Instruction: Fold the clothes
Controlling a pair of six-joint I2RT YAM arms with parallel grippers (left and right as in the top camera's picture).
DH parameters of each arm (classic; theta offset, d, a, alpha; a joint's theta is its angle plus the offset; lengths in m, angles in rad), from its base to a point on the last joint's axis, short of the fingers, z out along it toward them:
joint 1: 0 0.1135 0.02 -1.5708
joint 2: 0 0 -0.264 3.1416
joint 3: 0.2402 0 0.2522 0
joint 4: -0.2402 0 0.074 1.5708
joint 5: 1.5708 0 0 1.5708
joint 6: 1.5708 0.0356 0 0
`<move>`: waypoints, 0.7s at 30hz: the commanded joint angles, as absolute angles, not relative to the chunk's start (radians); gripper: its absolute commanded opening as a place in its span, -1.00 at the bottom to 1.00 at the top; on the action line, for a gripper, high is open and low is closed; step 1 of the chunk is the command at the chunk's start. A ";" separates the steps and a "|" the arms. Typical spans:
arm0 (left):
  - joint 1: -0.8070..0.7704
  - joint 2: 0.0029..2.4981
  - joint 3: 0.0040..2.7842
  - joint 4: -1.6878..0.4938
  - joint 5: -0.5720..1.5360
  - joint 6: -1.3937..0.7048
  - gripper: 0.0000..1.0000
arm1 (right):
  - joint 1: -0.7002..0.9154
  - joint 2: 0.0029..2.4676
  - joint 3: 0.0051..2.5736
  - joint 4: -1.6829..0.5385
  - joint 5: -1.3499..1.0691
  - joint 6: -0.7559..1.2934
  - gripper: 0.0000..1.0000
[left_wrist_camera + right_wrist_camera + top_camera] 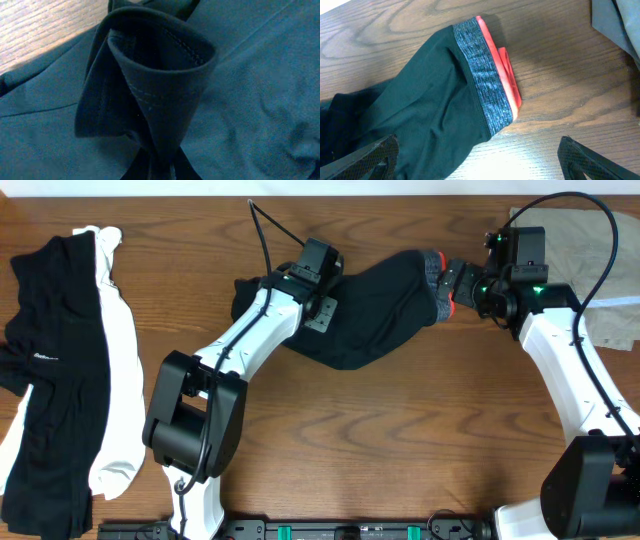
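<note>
A black garment point(375, 305) with a grey waistband point(485, 85) and a red inner band point(506, 70) lies bunched in the middle of the wooden table. My left gripper point(333, 290) is over its left part, shut on a raised fold of the black fabric point(155, 85); the jaws point(161, 167) are mostly hidden by cloth. My right gripper point(452, 285) is open at the waistband end. In the right wrist view its two fingers straddle the garment's edge point(480, 162) without closing on it.
A pile of black and white clothes point(60, 370) lies at the table's left edge. A beige-grey cloth point(590, 250) lies at the back right, and its corner shows in the right wrist view point(620, 20). Bare wood is in front of the garment.
</note>
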State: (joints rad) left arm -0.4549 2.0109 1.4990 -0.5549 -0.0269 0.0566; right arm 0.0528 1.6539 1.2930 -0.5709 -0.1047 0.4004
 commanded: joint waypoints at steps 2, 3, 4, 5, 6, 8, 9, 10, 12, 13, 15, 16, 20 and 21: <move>-0.461 2.021 1.493 -0.543 0.008 0.059 -0.88 | 0.064 1.654 1.296 -0.570 -0.109 0.384 0.98; -0.461 2.021 1.494 -0.541 0.008 0.059 -0.88 | 0.064 1.654 1.296 -0.571 -0.109 0.384 0.98; -0.459 2.018 1.498 -0.544 0.007 0.059 -0.88 | 0.064 1.654 1.296 -0.572 -0.109 0.384 0.98; -0.456 2.016 1.503 -0.546 0.007 0.059 -0.88 | 0.064 1.654 1.296 -0.573 -0.109 0.384 0.98; -0.452 2.012 1.511 -0.553 0.008 0.059 -0.89 | 0.064 1.654 1.296 -0.575 -0.109 0.384 0.98; -0.442 2.004 1.532 -0.573 0.008 0.057 -0.88 | 0.064 1.654 1.296 -0.580 -0.109 0.384 0.99; -0.437 1.996 1.541 -0.582 0.008 0.054 -0.88 | 0.064 1.654 1.296 -0.580 -0.109 0.384 0.98; -0.433 1.989 1.546 -0.587 0.008 0.051 -0.88 | 0.064 1.654 1.296 -0.580 -0.109 0.384 0.98; -0.427 1.973 1.551 -0.590 0.008 0.045 -0.88 | 0.064 1.654 1.296 -0.579 -0.109 0.384 0.98; -0.426 1.964 1.552 -0.590 0.008 0.044 -0.88 | 0.064 1.654 1.296 -0.579 -0.109 0.384 0.98; -0.424 1.946 1.552 -0.590 0.008 0.028 -0.88 | 0.064 1.654 1.296 -0.579 -0.109 0.384 0.99; -0.422 1.939 1.552 -0.590 0.008 0.020 -0.88 | 0.064 1.654 1.296 -0.579 -0.109 0.384 0.99; -0.417 1.921 1.552 -0.589 0.009 -0.010 -0.88 | 0.064 1.654 1.296 -0.579 -0.109 0.384 0.98; -0.417 1.919 1.553 -0.589 0.013 -0.010 -0.88 | 0.064 1.654 1.296 -0.579 -0.109 0.384 0.99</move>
State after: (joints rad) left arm -0.4213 1.9556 1.5192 -0.5873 0.0010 0.0200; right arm 0.0528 1.6539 1.2930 -0.5789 -0.1051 0.4004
